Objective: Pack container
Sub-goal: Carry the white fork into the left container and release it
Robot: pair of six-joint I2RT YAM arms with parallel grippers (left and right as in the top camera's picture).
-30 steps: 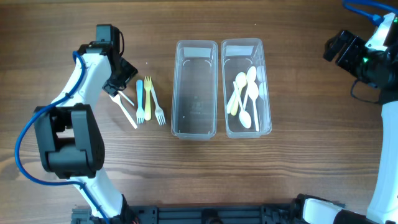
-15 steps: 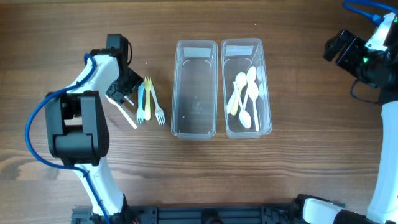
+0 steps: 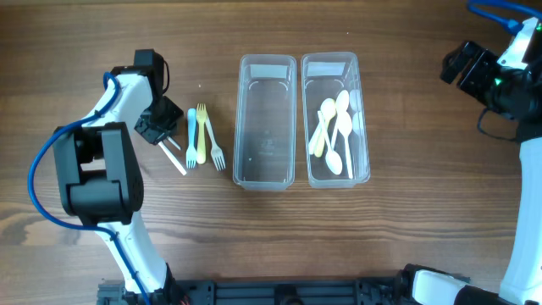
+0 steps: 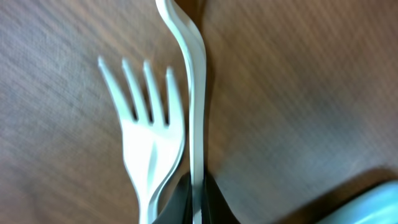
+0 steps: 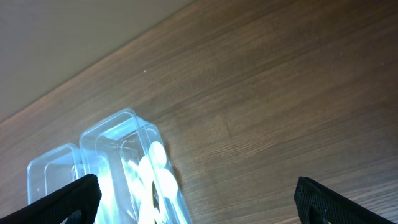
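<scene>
My left gripper [image 3: 159,127] sits left of the containers, shut on the handle of a white fork [image 4: 195,93] that stands on edge between its jaws. A second white fork [image 4: 149,143] lies flat right beside it, tines up in the left wrist view; overhead, a white fork handle [image 3: 176,158] pokes out below the gripper. A blue fork [image 3: 191,135] and a yellow fork [image 3: 206,129] lie just right of it. The left clear container [image 3: 267,174] holds nothing; the right container [image 3: 362,127] holds several pale spoons [image 3: 337,127]. My right gripper [image 3: 461,66] hangs open at the far right.
The two containers stand side by side at the table's middle. In the right wrist view the open gripper [image 5: 196,202] looks over bare wood towards the spoon container [image 5: 134,168]. A pale blue shape [image 4: 373,199] shows at the left wrist view's corner.
My left gripper has closed on the white fork's handle and shifted slightly left and down. The right arm has not moved.
</scene>
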